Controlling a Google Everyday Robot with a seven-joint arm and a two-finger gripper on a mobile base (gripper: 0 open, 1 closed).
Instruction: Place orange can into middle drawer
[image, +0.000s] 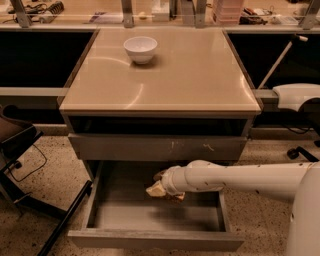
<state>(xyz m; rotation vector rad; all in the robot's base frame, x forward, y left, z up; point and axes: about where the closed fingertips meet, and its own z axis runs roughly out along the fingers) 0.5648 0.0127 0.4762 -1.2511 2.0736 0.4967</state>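
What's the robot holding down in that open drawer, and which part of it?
The gripper holds the shiny golden-orange drink can inside the open grey metal drawer; where on the can it grips is hidden.

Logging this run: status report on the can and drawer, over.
End effector inside open middle drawer. Orange can at its tip. No obstruction seen.

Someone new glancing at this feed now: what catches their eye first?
The white arm extends from the right into the open drawer, its gripper over the drawer's middle with the orange can at its tip. Next, the white bowl on the tabletop, toward the back.
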